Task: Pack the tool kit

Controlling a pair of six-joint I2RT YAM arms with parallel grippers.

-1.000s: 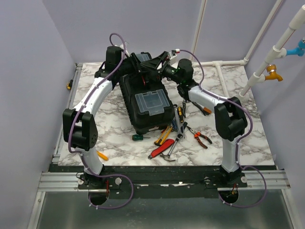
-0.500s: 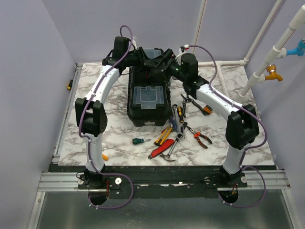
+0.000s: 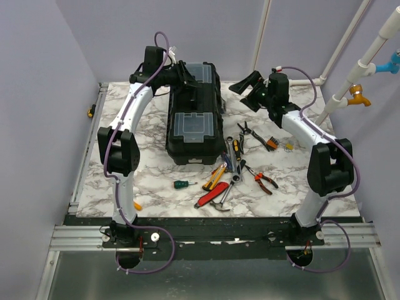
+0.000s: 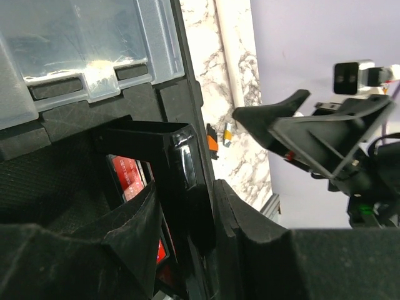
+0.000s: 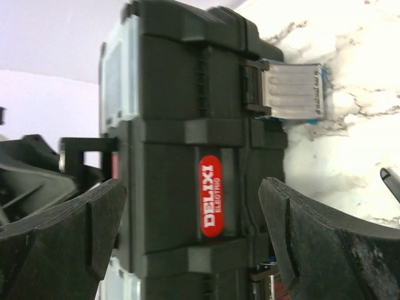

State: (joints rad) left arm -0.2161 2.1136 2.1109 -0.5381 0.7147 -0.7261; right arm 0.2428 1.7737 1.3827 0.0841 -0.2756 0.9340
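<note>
The black toolbox lies lid-up on the marble table, its long side running front to back. My left gripper is at its far end, fingers shut either side of the black handle bar, with red showing beneath. A grey translucent lid compartment fills the upper left of the left wrist view. My right gripper hangs open to the right of the box, apart from it. Between its spread fingers I face the box's side, with a red label and a grey latch. Loose hand tools lie right of the box.
A green-handled screwdriver, a red-handled tool and orange pliers lie near the front. Small orange bits lie further right. White pipes rise at the back right. Purple walls close the left and back.
The toolbox swung from a diagonal to straight front-to-back, with the left gripper on its handle. The right gripper drew away from the handle to the right and stayed open.
</note>
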